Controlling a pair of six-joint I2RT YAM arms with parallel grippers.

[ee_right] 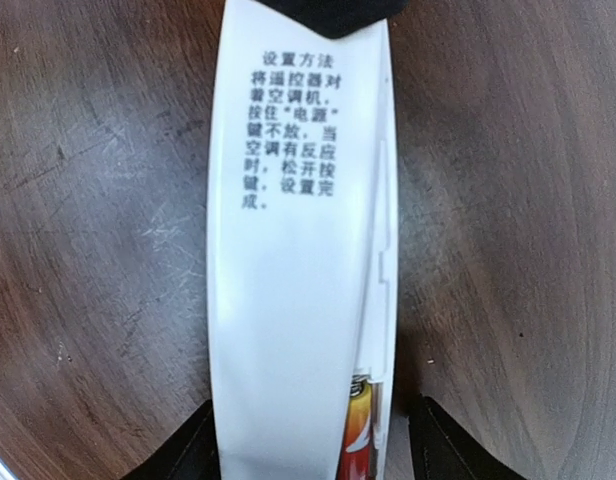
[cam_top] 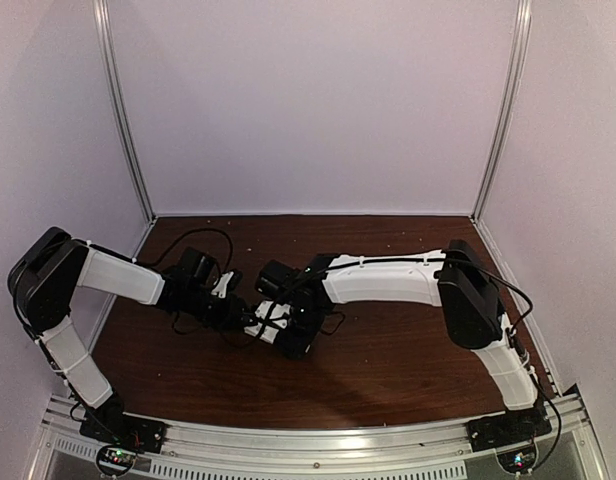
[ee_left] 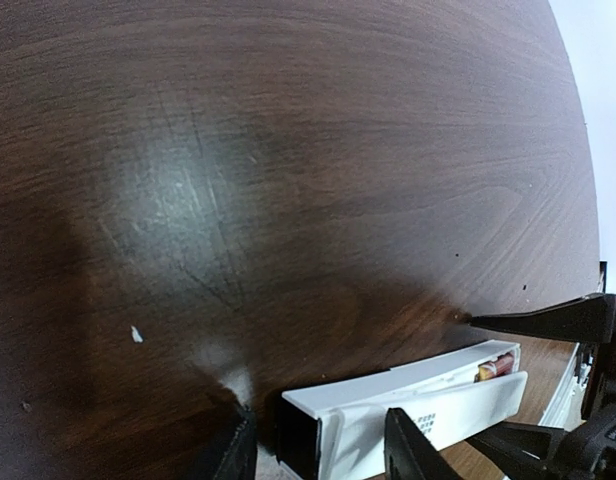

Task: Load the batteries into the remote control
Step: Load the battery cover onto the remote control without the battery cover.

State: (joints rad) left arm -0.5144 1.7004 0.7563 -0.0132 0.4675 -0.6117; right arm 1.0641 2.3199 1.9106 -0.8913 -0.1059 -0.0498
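Dark bench [ee_left: 288, 150]: white remote [ee_right: 288, 250] located at middle. One end clamped in left tool [ee_left: 320, 432]. Battery end straddled by right tool [ee_right: 313, 442], jaws apart, gap visible on one side. Remote judged light, stiff, slick; best gripped across long edges. Red battery [ee_right: 360, 430] seen in slot.

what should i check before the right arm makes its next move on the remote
1. left fingers holding the remote control: ok, clamped on its near end
2. right fingers free of the remote control: ok, open, one on either side of it
3. red-orange battery inside the remote control: ok, sits at one end
4. dark blue-purple battery inside: cannot tell, not visible in any view
5. batteries covered over: not ok, the red-orange battery is exposed
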